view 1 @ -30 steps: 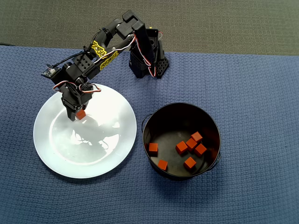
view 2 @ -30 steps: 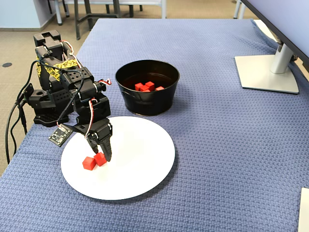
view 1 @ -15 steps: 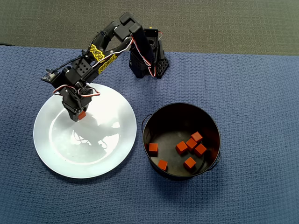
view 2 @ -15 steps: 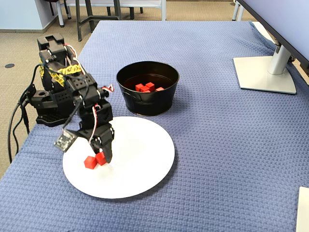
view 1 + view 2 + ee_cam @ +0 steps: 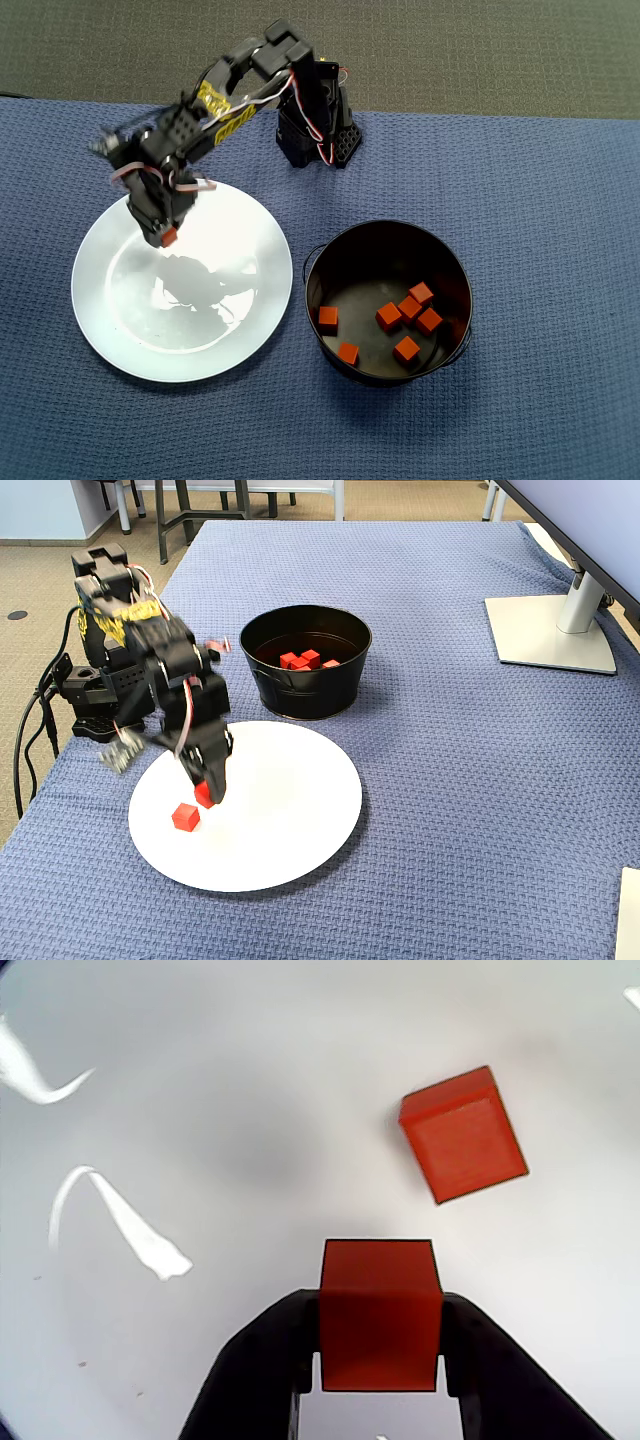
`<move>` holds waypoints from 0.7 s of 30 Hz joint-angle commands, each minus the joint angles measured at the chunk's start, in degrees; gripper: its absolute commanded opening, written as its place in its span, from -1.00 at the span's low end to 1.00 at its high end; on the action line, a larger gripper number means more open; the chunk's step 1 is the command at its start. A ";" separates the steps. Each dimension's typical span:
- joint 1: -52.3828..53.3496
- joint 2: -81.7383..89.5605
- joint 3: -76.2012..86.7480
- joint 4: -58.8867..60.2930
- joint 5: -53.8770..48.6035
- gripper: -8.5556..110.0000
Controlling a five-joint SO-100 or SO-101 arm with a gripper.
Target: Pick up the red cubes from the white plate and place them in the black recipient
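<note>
My two black fingers (image 5: 380, 1360) pinch one small matte red-orange cube (image 5: 380, 1310) from its left and right sides, as the wrist view shows, and the cube sits squarely between them above the glossy surface of the large round white plate (image 5: 200, 1110). In the fixed view the held cube (image 5: 205, 796) hangs at my fingertips just above the plate (image 5: 290, 810), clear of it. A second red-orange cube (image 5: 463, 1134) lies loose on the plate, apart from the one I hold, turned at an angle; in the fixed view it rests near the plate's left edge (image 5: 185, 817), just beside my fingers.

The overhead view blurs my black arm (image 5: 190, 135) with its yellow markings, which reaches from its base at the top of the picture down over the plate's upper left part (image 5: 180, 330).

The round black metal pot (image 5: 330, 250) stands just right of the plate on the worktop's blue woven cloth (image 5: 540, 200), and seven more red-orange cubes (image 5: 389, 316) lie scattered on its dark shiny floor.
</note>
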 commanded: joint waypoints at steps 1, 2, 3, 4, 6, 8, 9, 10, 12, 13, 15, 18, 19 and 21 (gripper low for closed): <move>-4.66 10.81 -10.20 6.59 7.29 -0.86; -5.98 12.48 -11.60 7.65 8.79 -0.86; -7.56 14.06 -12.66 8.53 10.46 -0.86; -9.58 15.73 -12.92 8.79 11.95 -0.86; -14.50 18.72 -12.30 8.61 14.68 -0.86; -20.65 20.57 -11.16 7.56 17.93 -0.86; -23.73 20.92 -10.37 6.77 19.78 -0.86; -26.98 21.18 -9.58 6.06 21.80 -0.86; -33.66 21.62 -8.26 5.36 25.05 -0.86; -36.91 21.80 -7.73 5.36 26.81 -0.86; -43.51 22.15 -6.94 5.54 28.56 -0.86; -54.23 23.20 -5.10 6.68 23.12 -0.48; -56.51 23.91 -4.57 7.03 21.62 -0.44; -57.48 26.46 -3.69 7.29 20.39 -0.42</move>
